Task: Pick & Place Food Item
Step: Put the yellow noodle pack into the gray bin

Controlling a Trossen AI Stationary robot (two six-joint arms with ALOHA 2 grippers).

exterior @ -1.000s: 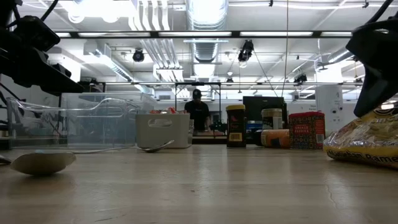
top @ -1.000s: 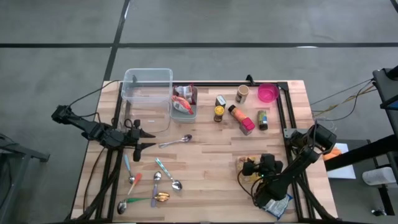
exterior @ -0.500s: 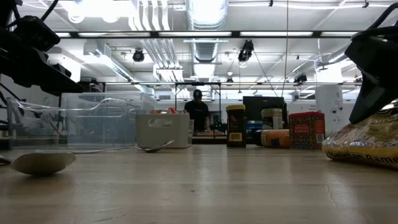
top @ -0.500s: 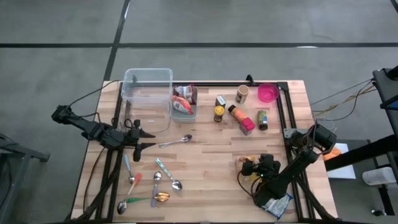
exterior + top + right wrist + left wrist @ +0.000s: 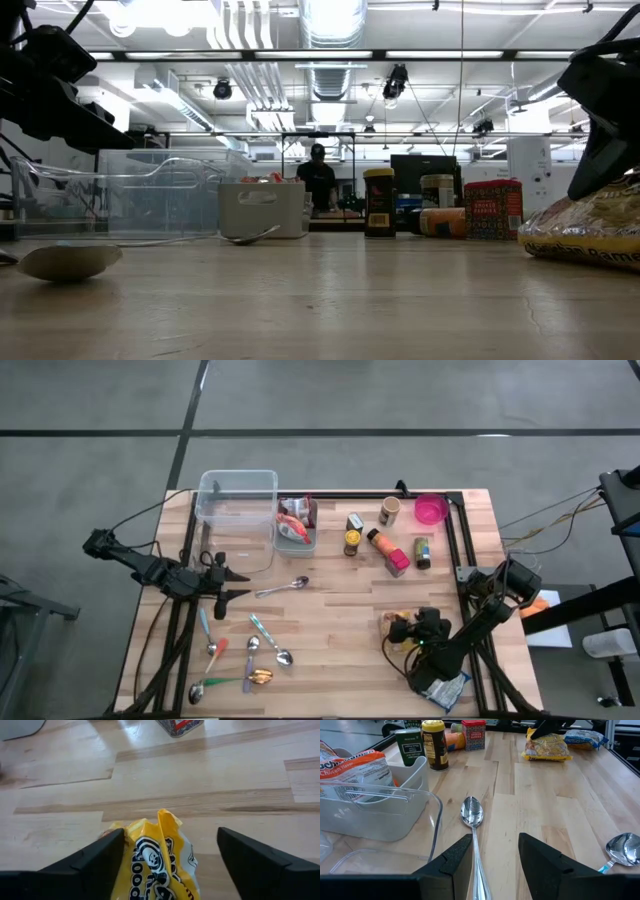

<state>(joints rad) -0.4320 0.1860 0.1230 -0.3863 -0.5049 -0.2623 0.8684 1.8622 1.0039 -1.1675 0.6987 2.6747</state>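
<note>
Noodle packet (image 5: 155,857) directly between the right gripper (image 5: 170,857) fingers, ready for the squeeze.

Yellow packet lies on the table's (image 5: 340,630) right front area, one finger standing on either side of it; the jaws are apart and I judge nothing is clamped yet. Its long axis is hard to tell. Left gripper (image 5: 492,865) waits well apart near a spoon (image 5: 472,815), fingers parted, empty.

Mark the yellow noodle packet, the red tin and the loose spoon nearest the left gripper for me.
yellow noodle packet (image 5: 155,857): right wrist view, on its printed front between the fingers.
red tin (image 5: 473,728): left wrist view, on its front face.
spoon (image 5: 472,813): left wrist view, on its bowl.
</note>
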